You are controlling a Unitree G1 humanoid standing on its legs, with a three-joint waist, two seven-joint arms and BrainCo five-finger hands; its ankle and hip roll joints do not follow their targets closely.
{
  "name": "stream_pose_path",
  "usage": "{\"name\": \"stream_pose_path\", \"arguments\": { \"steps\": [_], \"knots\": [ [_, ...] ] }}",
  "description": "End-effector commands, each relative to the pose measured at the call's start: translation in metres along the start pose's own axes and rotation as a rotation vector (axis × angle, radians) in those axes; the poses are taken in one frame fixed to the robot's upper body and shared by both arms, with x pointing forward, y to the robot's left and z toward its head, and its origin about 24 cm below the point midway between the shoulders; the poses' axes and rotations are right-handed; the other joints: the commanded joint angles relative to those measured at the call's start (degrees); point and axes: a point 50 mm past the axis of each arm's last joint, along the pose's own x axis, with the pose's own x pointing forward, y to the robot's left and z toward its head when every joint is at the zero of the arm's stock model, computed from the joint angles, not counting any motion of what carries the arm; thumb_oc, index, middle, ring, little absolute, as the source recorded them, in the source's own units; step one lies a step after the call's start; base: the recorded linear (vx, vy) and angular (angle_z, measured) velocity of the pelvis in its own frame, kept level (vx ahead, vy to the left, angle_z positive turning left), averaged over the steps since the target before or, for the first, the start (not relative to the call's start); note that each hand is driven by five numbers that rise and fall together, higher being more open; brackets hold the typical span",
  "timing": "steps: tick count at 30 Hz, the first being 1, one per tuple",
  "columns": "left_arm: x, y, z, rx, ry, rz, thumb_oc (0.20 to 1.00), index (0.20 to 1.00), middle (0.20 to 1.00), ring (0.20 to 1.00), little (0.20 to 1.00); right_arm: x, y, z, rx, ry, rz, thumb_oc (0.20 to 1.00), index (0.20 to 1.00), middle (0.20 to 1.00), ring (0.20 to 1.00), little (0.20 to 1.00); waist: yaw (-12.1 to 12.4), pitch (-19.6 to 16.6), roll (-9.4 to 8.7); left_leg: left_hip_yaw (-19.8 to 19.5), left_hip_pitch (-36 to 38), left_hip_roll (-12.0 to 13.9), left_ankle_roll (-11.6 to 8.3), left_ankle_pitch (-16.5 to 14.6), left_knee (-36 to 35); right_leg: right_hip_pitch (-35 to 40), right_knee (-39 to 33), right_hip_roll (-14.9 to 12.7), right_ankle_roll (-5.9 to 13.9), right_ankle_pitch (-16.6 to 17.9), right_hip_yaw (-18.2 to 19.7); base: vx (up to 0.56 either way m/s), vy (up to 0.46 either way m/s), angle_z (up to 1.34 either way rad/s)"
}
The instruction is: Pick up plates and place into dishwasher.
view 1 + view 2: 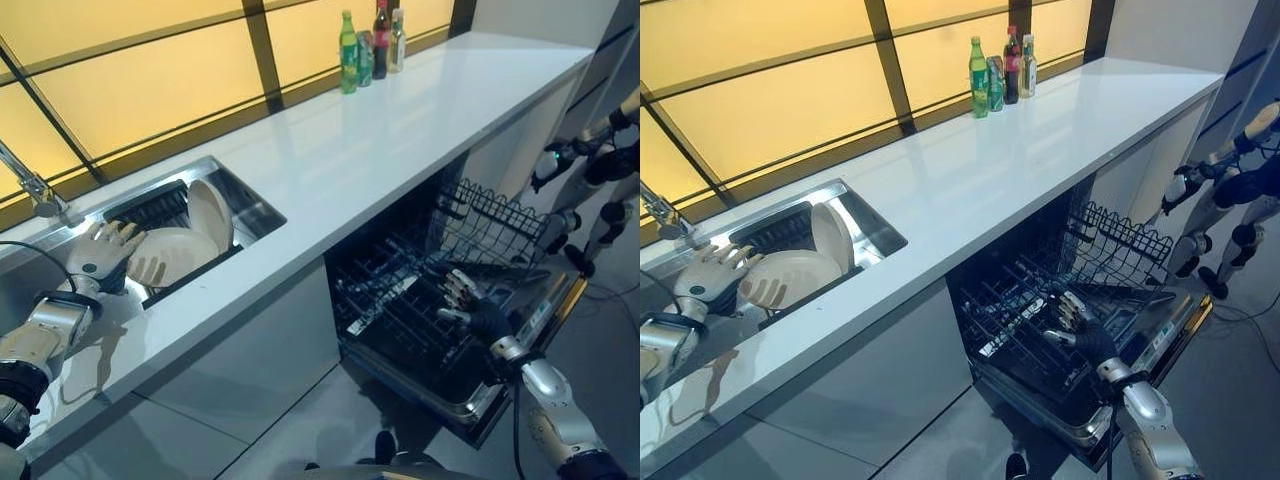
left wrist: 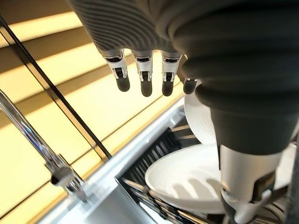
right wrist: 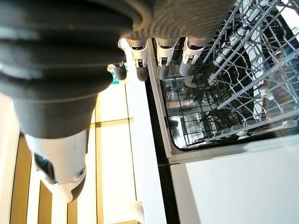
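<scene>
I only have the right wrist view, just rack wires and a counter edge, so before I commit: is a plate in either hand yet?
Observer: No. The left hand hovers open over the sink, fingers straight, beside a tilted plate.
Operator: Is that the only plate?
Observer: No, a second plate stands on edge just behind it, in the sink's dark rack.
Operator: Is the dishwasher ready to load?
Observer: Yes. The door hangs open and the lower rack is pulled out; I see no dishes in it.
Operator: And my right hand?
Observer: The right hand is open over that rack, holding nothing.
</scene>
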Motion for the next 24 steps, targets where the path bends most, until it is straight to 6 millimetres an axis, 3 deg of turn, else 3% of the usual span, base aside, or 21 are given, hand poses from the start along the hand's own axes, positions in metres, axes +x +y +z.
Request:
{"name": "stream_pose_path", "arguments": {
  "steps": [1, 10, 18, 19, 21, 23, 24],
  "knots": [
    [0.017, 0.027, -0.030, 0.078, 0.124, 0.028, 1.000, 1.000, 1.000, 1.000, 1.000, 0.025, 0.006, 0.053, -0.048, -0.258, 0.072, 1.000, 1.000, 1.000, 1.000, 1.000, -1.21, 3.07, -0.94, 0.77, -2.31, -2.13, 1.54, -5.58, 2.86, 1.69, 1.56, -3.99, 5.68, -6.45, 1.54, -0.05, -0.005, -0.02],
    [0.021, 0.030, -0.025, 0.090, 0.082, 0.074, 1.000, 1.000, 1.000, 1.000, 1.000, 0.026, 0.004, 0.054, -0.060, -0.266, 0.071, 1.000, 1.000, 1.000, 1.000, 1.000, -1.11, 3.62, -1.41, 0.87, -3.17, -1.85, 1.35, -5.26, 3.26, 1.07, 1.92, -4.04, 5.66, -6.39, 0.97, -0.02, -0.005, -0.01],
    [0.025, 0.027, -0.028, 0.104, 0.112, 0.023, 1.000, 1.000, 1.000, 1.000, 1.000, 0.034, -0.005, 0.070, -0.074, -0.312, 0.035, 1.000, 1.000, 1.000, 1.000, 1.000, -1.28, 5.37, -1.89, 1.01, -4.88, -1.65, 1.25, -4.98, 3.69, -0.72, 2.33, -3.76, 5.45, -6.08, 1.54, -0.06, 0.026, -0.01],
    [0.025, 0.026, -0.028, 0.103, 0.118, 0.017, 0.853, 0.853, 0.853, 0.853, 0.853, 0.034, -0.006, 0.070, -0.070, -0.316, 0.024, 1.000, 1.000, 1.000, 1.000, 1.000, -1.35, 5.61, -2.01, 1.06, -5.07, -1.63, 1.24, -4.95, 3.77, -0.96, 2.42, -3.74, 5.49, -6.02, 1.60, -0.04, 0.020, -0.06],
    [0.025, 0.025, -0.029, 0.111, 0.126, 0.007, 0.768, 0.768, 0.768, 0.768, 0.768, 0.033, -0.008, 0.070, -0.066, -0.322, 0.013, 1.000, 1.000, 1.000, 1.000, 1.000, -1.49, 5.94, -2.19, 1.20, -5.35, -1.56, 1.24, -4.88, 3.84, -1.25, 2.47, -3.75, 5.51, -5.94, 1.63, -0.03, 0.021, -0.06],
    [0.026, 0.026, -0.032, 0.113, 0.135, 0.003, 0.576, 0.576, 0.576, 0.576, 0.576, 0.031, -0.010, 0.071, -0.061, -0.329, 0.004, 1.000, 1.000, 1.000, 1.000, 1.000, -1.65, 6.18, -2.37, 1.34, -5.61, -1.50, 1.27, -4.84, 3.92, -1.56, 2.58, -3.75, 5.52, -5.88, 1.72, -0.03, 0.020, -0.07],
    [0.027, 0.027, -0.033, 0.114, 0.139, 0.000, 0.523, 0.523, 0.523, 0.523, 0.523, 0.031, -0.011, 0.071, -0.061, -0.336, 0.001, 1.000, 1.000, 1.000, 1.000, 1.000, -1.75, 6.38, -2.45, 1.41, -5.76, -1.47, 1.30, -4.83, 4.01, -1.72, 2.65, -3.78, 5.51, -5.85, 1.71, -0.03, 0.020, -0.07]
  ]
}}
